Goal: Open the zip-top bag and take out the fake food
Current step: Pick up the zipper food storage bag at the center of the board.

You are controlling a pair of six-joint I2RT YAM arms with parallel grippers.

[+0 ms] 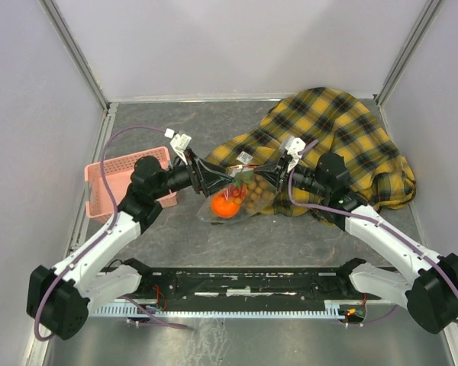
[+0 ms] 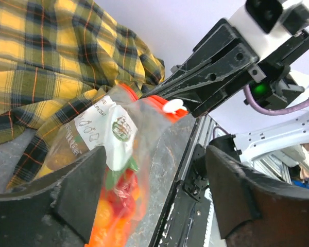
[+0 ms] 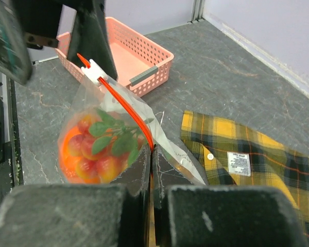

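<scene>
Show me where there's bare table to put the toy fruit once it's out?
Bare table lies between the zip-top bag and the black rail at the near edge, and between the pink basket and the back wall. The basket looks empty. The middle is crowded: left gripper, right gripper, bag. The plaid cloth covers the far right.

1. The top camera is fixed above and behind the robot, looking down over the whole table (image 1: 305,236).
2. The left wrist camera sits low and very close, facing rightward across the zip-top bag (image 2: 121,149) (plaid cloth (image 2: 41,62) behind).
3. The right wrist camera is equally close and faces leftward; all three views share that bag.
</scene>
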